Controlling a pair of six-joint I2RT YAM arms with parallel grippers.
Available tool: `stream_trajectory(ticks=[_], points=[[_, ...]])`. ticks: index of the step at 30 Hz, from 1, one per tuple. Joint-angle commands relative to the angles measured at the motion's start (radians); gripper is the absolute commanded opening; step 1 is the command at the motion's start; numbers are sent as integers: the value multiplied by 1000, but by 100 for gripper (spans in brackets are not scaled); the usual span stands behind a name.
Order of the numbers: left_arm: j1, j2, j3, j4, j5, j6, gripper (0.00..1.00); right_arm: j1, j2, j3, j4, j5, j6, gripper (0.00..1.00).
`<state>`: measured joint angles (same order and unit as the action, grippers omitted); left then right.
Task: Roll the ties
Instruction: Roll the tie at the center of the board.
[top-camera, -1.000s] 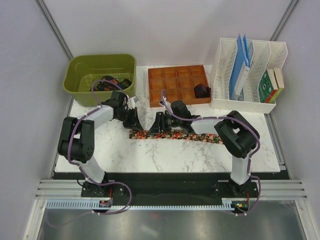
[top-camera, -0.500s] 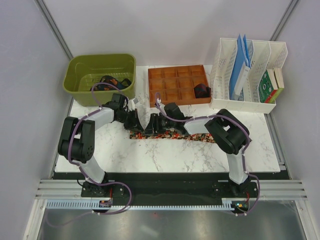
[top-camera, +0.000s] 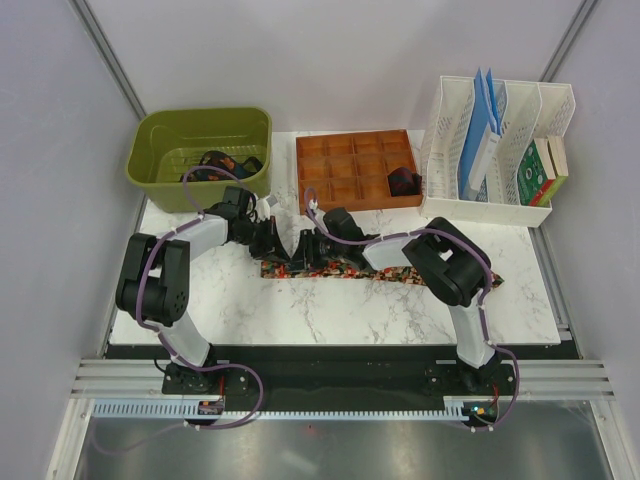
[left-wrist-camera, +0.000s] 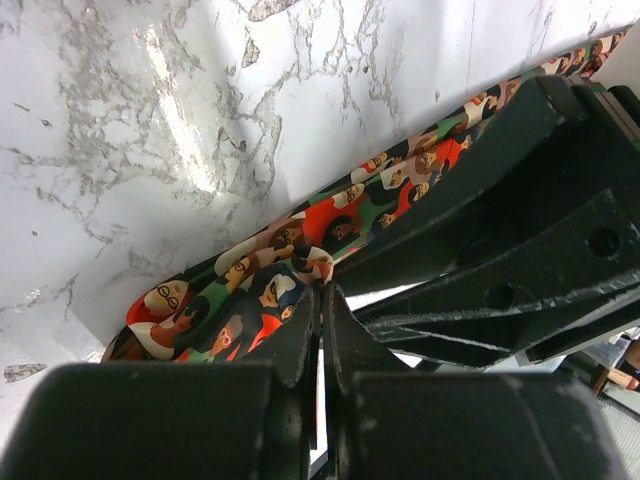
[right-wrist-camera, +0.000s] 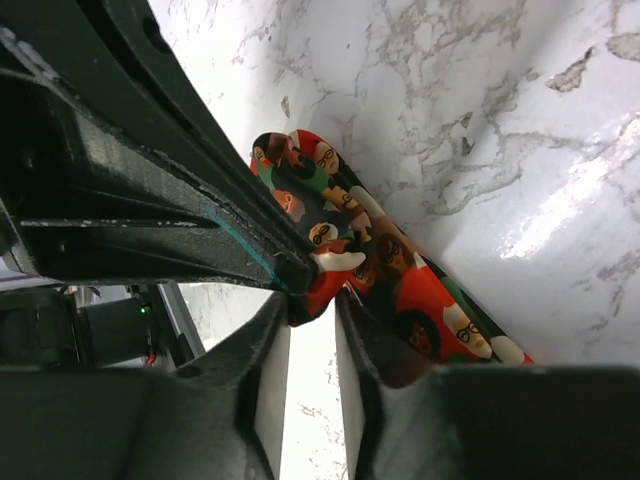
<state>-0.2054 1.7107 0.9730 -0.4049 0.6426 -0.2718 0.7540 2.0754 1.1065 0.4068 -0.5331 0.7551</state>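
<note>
Starting nearest us, the speckled tie (top-camera: 350, 271) lies flat on the marble table (top-camera: 250, 310). Its long axis runs left to right, with most of its length off to the right. Both pincers meet at its left end. The left gripper (left-wrist-camera: 322, 300) is clenched on a fold of the fabric. Just right of it, the right gripper (right-wrist-camera: 312, 295) straddles the same fold with fingers narrowly apart; whether it bites we cannot tell. We judge the roll must travel rightward. Farther off, the green bin (top-camera: 200, 113) of darker ties (top-camera: 215, 162) and the wooden tray (top-camera: 350, 138) holding a rolled tie (top-camera: 403, 181) stand well out of the way.
</note>
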Motion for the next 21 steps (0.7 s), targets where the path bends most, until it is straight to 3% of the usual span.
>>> stream_trajectory(ticks=[1, 3, 6, 12, 15, 21], points=[[-5, 3, -11, -3, 45, -29, 2, 4, 14, 36, 18, 24, -8, 20], [-5, -5, -10, -11, 52, -20, 5, 4, 11, 33, 18, 22, -5, 13], [9, -40, 0, -29, 57, 9, 21, 4, 3, 18, 21, 19, -3, 0], [84, -176, 30, -110, 72, 189, 60, 4, -17, -30, 52, 13, 10, 0], [130, -241, 24, -135, 97, 366, 69, 4, -20, -30, 55, 12, 9, 0], [161, -417, -86, -213, 201, 1019, 81, 4, -14, -27, 61, 1, 15, 0]])
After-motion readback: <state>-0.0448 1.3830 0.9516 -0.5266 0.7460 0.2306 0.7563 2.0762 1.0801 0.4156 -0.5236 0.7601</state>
